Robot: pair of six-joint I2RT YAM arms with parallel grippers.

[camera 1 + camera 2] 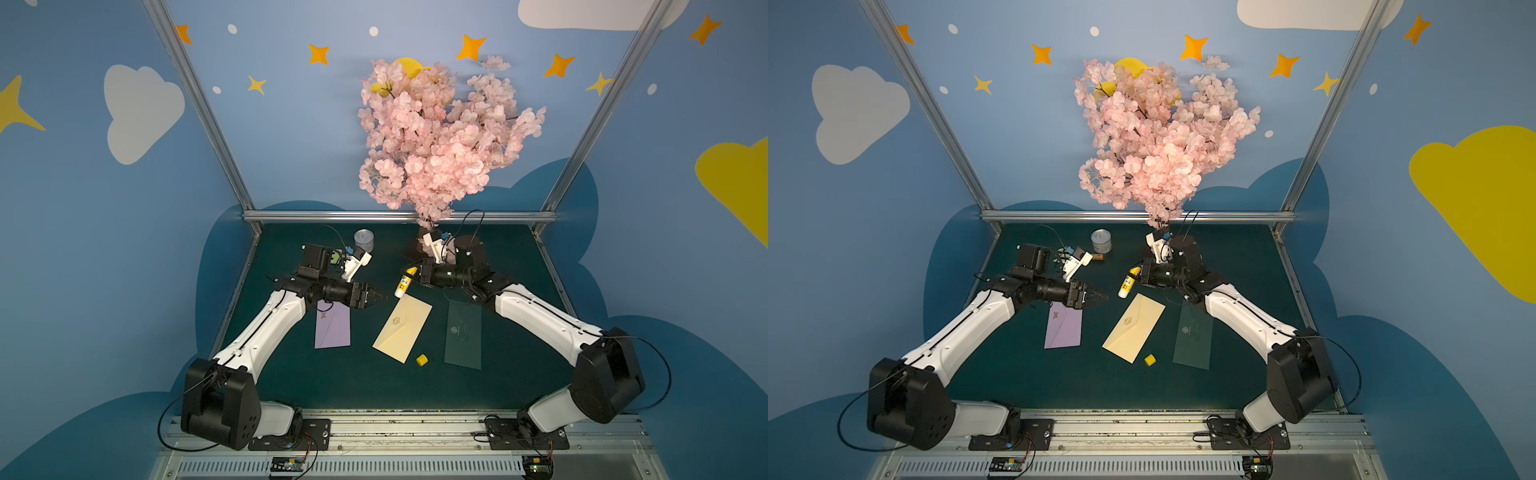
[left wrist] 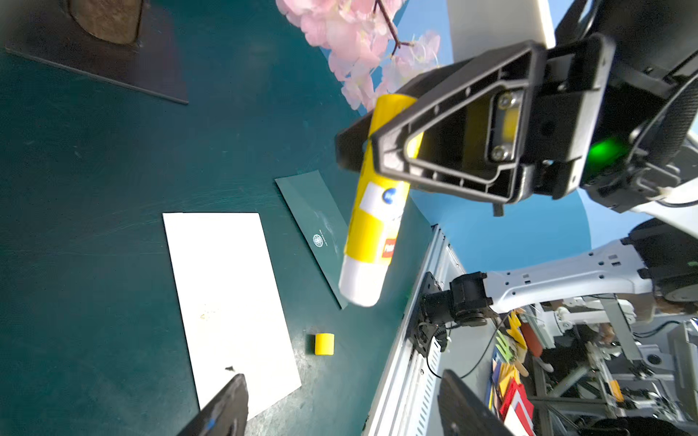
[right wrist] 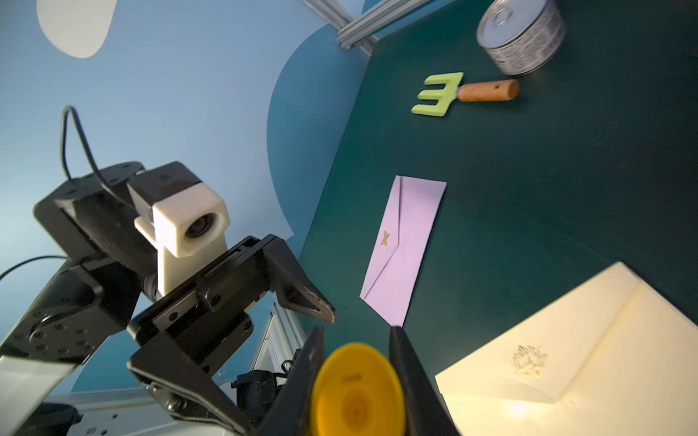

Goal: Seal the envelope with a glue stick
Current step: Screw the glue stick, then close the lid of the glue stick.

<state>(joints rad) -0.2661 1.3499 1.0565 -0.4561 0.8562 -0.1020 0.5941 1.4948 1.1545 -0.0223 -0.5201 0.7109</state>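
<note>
Left arm point(image 1: 266, 328) and right arm point(image 1: 540, 316): white link shells, black joint housings, black base plates point(image 1: 291, 432) fixed with screws, thin black cables point(image 3: 64, 147). White camera mounts point(image 1: 355, 264) sit at the wrists. The right gripper point(image 2: 364, 151) has black, ribbed triangular fingers point(image 2: 453, 177); a green light point(image 2: 604, 151) glows behind.

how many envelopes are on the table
3: lilac-purple paper envelope on the robot's left, cream-yellow paper envelope in the middle, dark green paper envelope on its right.

Cream envelope point(image 1: 402, 328), yellow glue stick point(image 1: 404, 284)
</note>
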